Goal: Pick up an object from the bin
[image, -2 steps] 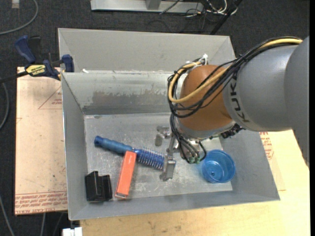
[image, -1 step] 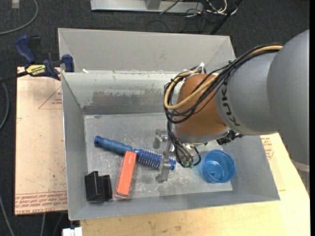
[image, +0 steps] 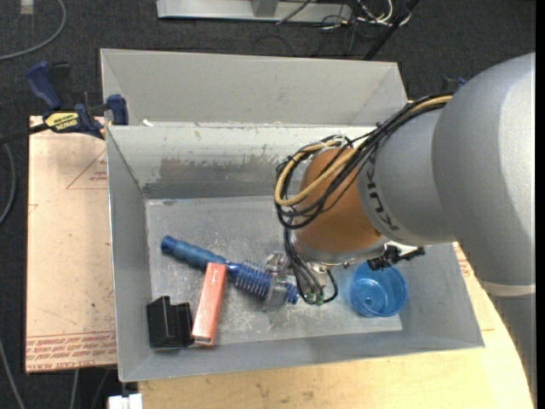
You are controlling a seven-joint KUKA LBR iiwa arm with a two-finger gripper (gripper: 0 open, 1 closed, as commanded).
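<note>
My gripper is low in the bin, near the middle of the front part of the floor, mostly hidden under the arm's orange cover. It sits right at the bristle end of a blue brush, which lies slanted with its handle pointing up and left. A salmon-pink rectangular block lies just left of the brush head, overlapping the handle. A round blue cup-like lid rests to the right of the gripper.
A black blocky object stands in the front left corner beside the pink block. The arm and its cables cover the right middle of the bin. Bare floor lies along the back and left.
</note>
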